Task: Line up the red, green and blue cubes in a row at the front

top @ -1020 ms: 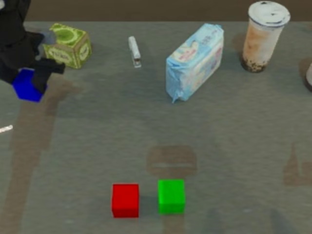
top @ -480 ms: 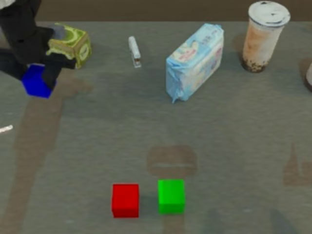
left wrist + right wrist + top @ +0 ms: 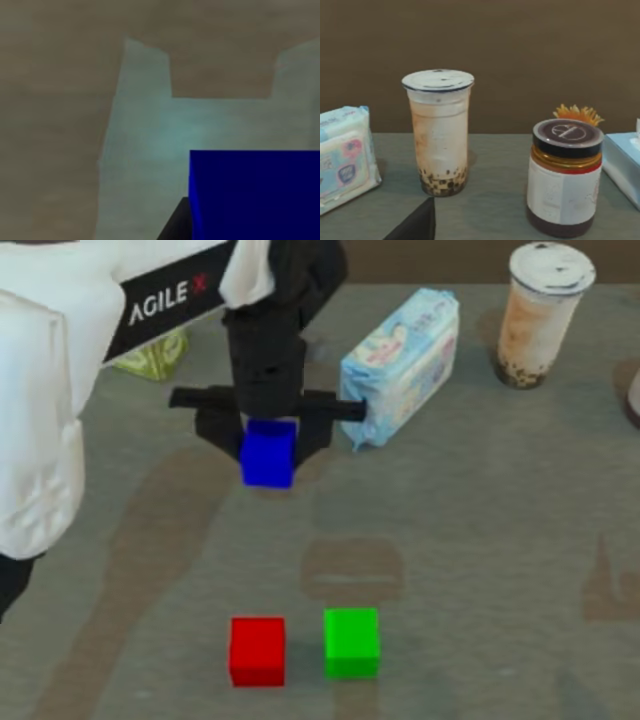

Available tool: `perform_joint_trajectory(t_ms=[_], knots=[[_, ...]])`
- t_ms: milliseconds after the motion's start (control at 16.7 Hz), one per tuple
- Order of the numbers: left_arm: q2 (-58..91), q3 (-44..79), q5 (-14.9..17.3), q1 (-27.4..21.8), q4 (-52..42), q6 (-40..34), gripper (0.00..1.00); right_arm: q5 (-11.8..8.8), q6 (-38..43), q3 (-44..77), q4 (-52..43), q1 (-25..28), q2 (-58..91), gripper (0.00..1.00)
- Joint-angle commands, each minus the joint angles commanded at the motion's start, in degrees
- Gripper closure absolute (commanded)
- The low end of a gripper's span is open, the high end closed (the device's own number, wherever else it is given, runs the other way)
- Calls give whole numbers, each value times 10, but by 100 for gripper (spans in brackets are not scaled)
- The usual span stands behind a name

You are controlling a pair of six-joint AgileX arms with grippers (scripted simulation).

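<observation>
While the left arm reaches in from the upper left of the top view, its left gripper point(image 3: 268, 440) sits a little left of the frame's centre, and the blue cube point(image 3: 268, 453) is clamped between its two dark fingers point(image 3: 215, 428), one on each side of the cube. In the left wrist view the blue cube point(image 3: 255, 195) fills the lower right corner, with the grey-green table point(image 3: 145, 150) and the gripper's shadow behind it. At the upper left of the top view, a corner of the green-and-cream tin box point(image 3: 155, 355) shows from under the arm. In the lower middle of the frame the red cube point(image 3: 257, 650) lies on the table point(image 3: 480, 540), and the green cube point(image 3: 351, 642) lies just beside it on the right, apart by a narrow gap. To the right of the green cube the lower part of the table is bare up to the frame's right edge, and bare table also lies left of the red cube. Right of the gripper, in the upper middle, the pale blue tissue pack point(image 3: 402, 365) lies near the gripper's right finger. At the upper right stands the bubble tea cup point(image 3: 540, 315). The right wrist view shows the same cup point(image 3: 439, 132), the tissue pack point(image 3: 345, 157), a jar with a dark lid point(image 3: 564, 175) and a brown wall behind; the right gripper's fingers I cannot tell.
</observation>
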Motion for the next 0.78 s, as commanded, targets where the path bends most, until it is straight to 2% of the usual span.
perform_joint_trajectory(t_ms=[240,420,600,780], knots=[[-10,-6,-2,-148,-10,-200,100,0,0,0,0,0,0,0],[-24,-11,-6,-237,-9,-307,100,0,0,0,0,0,0,0],[-36,-15,-10,-287,-6,-359,100,0,0,0,0,0,0,0],[-38,-16,-11,-292,-6,-365,100,0,0,0,0,0,0,0]])
